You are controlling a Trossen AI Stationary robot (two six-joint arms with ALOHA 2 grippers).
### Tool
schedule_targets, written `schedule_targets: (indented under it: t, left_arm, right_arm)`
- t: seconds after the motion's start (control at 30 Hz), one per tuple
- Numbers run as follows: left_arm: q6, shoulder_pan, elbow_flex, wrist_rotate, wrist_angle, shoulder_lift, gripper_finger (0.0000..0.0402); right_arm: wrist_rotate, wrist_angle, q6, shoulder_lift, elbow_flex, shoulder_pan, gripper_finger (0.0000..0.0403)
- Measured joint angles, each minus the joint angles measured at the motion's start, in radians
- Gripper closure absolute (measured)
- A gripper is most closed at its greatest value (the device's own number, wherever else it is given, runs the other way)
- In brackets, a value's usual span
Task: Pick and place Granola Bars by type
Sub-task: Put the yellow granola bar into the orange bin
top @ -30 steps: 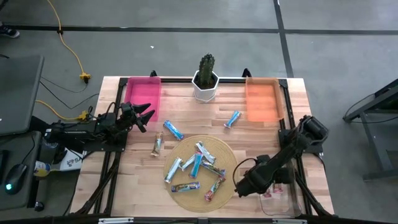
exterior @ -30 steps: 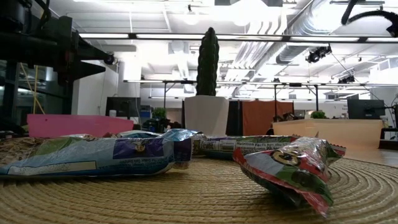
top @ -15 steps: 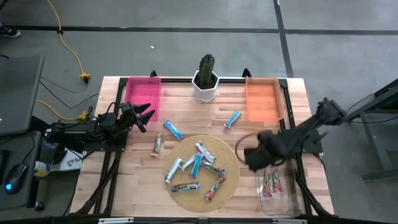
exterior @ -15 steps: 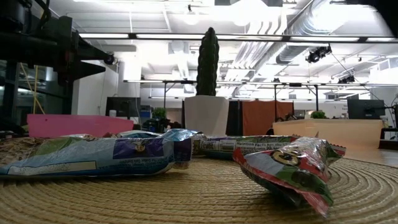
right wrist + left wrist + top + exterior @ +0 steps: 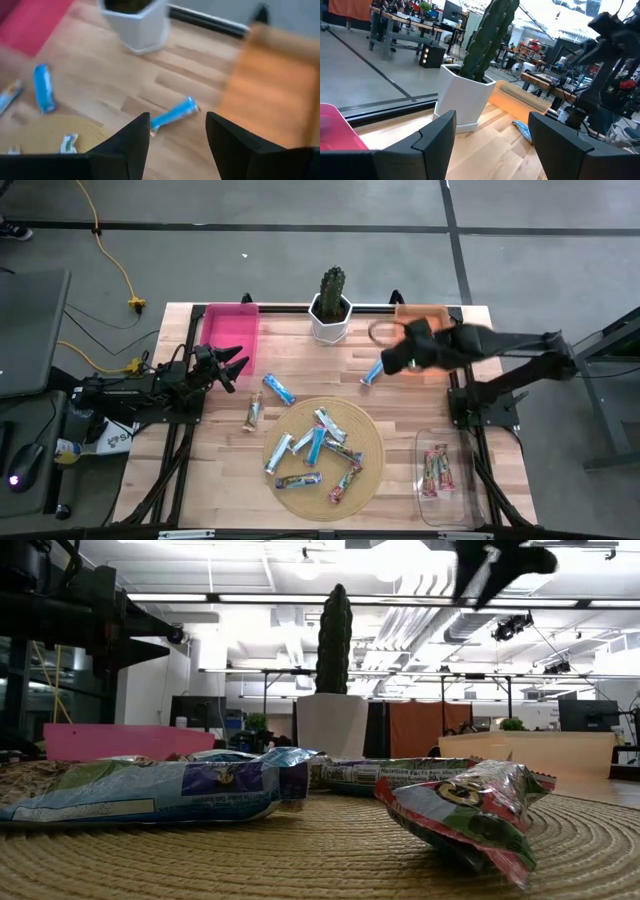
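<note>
While my right pincer (image 5: pixel 392 363) hangs above the worktop (image 5: pixel 300 340) with its fingers spread apart and nothing between them, a blue-and-white bar (image 5: pixel 173 114) lies flat on the wood below and ahead of the gap, untouched. In the high view that bar (image 5: pixel 374 371) sits beside the orange bin (image 5: pixel 421 340), with my right arm stretched high across that bin from the worktop's right edge. A second blue bar (image 5: pixel 279 389) lies further left, a tan bar (image 5: pixel 253 413) near it, and the rest of the bars are scattered on the round woven mat (image 5: pixel 365 425). Two pink bars (image 5: pixel 434 471) rest in the clear bin (image 5: pixel 440 509) at the right. My left pincer (image 5: pixel 232 367) waits, fingers parted and empty, by the pink bin (image 5: pixel 229 337), facing the potted cactus (image 5: pixel 331 304).
</note>
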Motion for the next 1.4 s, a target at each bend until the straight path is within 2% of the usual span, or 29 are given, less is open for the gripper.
schedule_targets:
  t: [0.17, 0.4, 0.6, 0.7, 0.9, 1.2, 1.4]
  left_arm:
    - [0.0, 0.0, 0.0, 0.0, 0.0, 0.0, 0.0156]
    - [0.0, 0.0, 0.0, 0.0, 0.0, 0.0, 0.0156]
    - [0.0, 0.0, 0.0, 0.0, 0.0, 0.0, 0.0156]
    - [0.0, 0.0, 0.0, 0.0, 0.0, 0.0, 0.0156]
    - [0.0, 0.0, 0.0, 0.0, 0.0, 0.0, 0.0156]
    - [0.0, 0.0, 0.0, 0.0, 0.0, 0.0, 0.0156]
    - [0.0, 0.0, 0.0, 0.0, 0.0, 0.0, 0.0156]
  right_arm:
    - [-0.28, 0.084, -0.415, 0.005, 0.0, -0.231, 0.0226]
    - [-0.43, 0.149, -0.859, 0.006, -0.036, -0.475, 0.0226]
    - [-0.566, 0.262, -1.155, 0.035, -0.112, -0.588, 0.0226]
    - [-0.592, 0.306, -1.264, 0.09, -0.141, -0.6, 0.0226]
    - [-0.605, 0.277, -1.501, 0.249, -0.146, -0.554, 0.0226]
    - [-0.467, 0.221, -1.869, 0.384, -0.146, -0.407, 0.0226]
    - [-0.426, 0.306, -1.96, 0.426, -0.146, -0.323, 0.0226]
